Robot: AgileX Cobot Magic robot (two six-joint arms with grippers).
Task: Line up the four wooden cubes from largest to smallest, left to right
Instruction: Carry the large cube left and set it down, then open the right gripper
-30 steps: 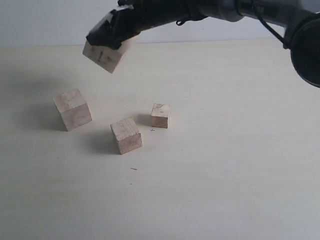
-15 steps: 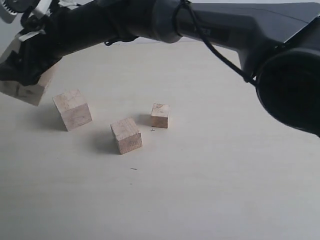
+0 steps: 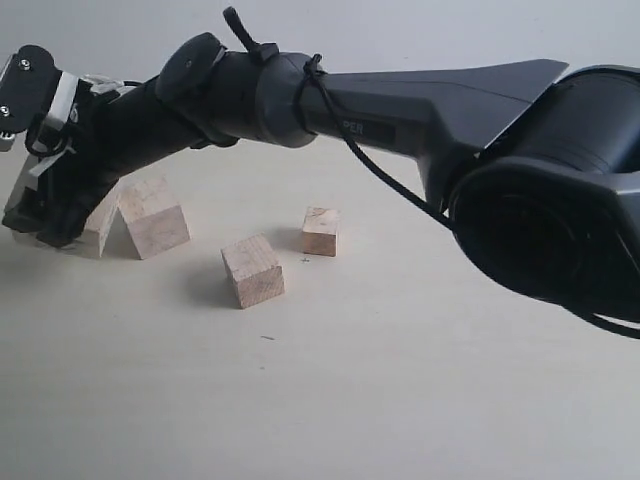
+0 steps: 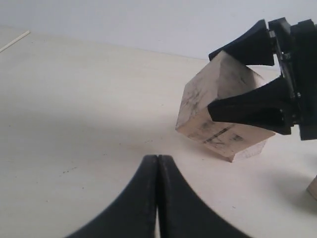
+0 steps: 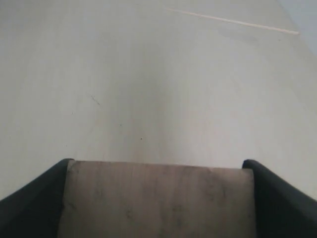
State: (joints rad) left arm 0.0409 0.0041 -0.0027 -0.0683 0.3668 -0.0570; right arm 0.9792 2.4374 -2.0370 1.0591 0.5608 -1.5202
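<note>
Nearest, on the pale flat surface [image 3: 420,380]: mid-sized pale wooden cube [image 3: 252,270], flat and alone, turned a little askew, well apart from any pincer. Just behind and to its right, smallest pale wooden cube [image 3: 320,231], also flat, near it but not touching. Both probably for later handling, since not in line with the two at the back.

Further back on the left, second-largest pale wooden cube [image 3: 153,215], resting flat. Just beside it, at its left, largest pale wooden cube with dark scuff marks [image 3: 100,228], clamped tilted in the right pincer [image 3: 60,218], black fingers [image 4: 247,110] pressing on two opposite faces. One low edge at or very near the surface, hard to tell which. Reaches across the whole scene for this, presumably because the biggest piece belongs at the left end of the row. Touching the neighbour or not: cannot tell.

Left pincer [image 4: 157,171] empty, tips pressed together, well above the surface and facing the held cube, likely held aside so as not to disturb the placing.

Next, in my judgement: pushing the neighbour to the right with the still-tilted cube before letting go.
</note>
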